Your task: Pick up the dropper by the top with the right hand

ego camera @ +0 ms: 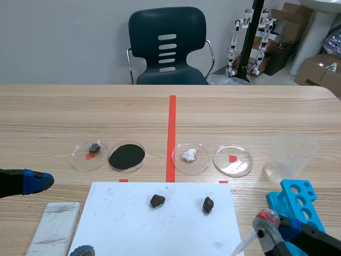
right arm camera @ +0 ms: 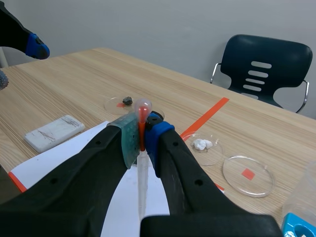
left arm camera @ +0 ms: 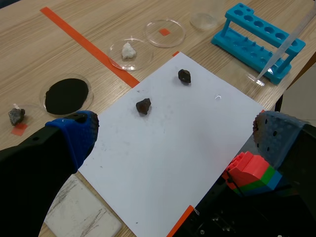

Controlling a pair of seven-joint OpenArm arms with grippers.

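Note:
The dropper [right arm camera: 142, 173] is a clear plastic pipette with a pinkish bulb [right arm camera: 143, 104]. My right gripper [right arm camera: 141, 136] is shut on its top, just below the bulb, and the stem hangs down between the fingers. In the scene view the right gripper [ego camera: 265, 226] is at the near right, beside the blue rack. There the dropper [ego camera: 242, 246] slants down toward the white sheet's near right corner. In the left wrist view the dropper [left arm camera: 285, 45] crosses in front of the rack. My left gripper [left arm camera: 173, 131] is open and holds nothing, hovering over the sheet's near left part.
A blue tube rack [ego camera: 295, 198] and a clear cup [ego camera: 292, 154] stand at the right. Several petri dishes [ego camera: 233, 160] lie in a row beyond the white sheet [ego camera: 160, 229], which carries two dark rocks [ego camera: 156, 201]. A white block [ego camera: 53, 226] lies near left.

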